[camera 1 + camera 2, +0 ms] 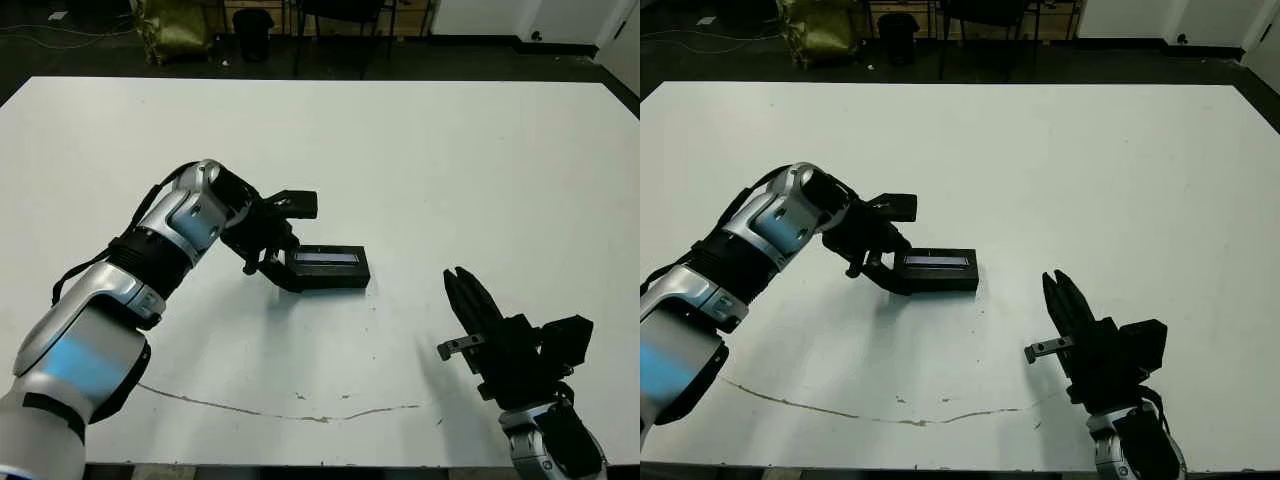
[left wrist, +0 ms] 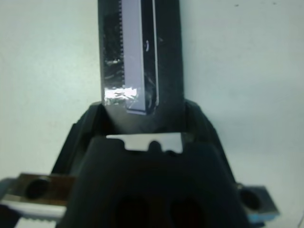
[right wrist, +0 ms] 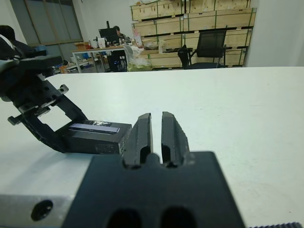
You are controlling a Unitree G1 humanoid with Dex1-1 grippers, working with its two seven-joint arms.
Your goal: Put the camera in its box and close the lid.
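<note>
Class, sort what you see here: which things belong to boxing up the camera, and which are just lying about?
Belong to the job:
- lid, already on the box
- left gripper, at the box's end
- right gripper, idle, apart from the box

Lying about:
- chair, crates and desk beyond the table

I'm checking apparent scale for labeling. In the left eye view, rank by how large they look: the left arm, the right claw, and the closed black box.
1. Left arm, the largest.
2. Right claw; nearness to the camera enlarges it.
3. Box, the smallest.
</note>
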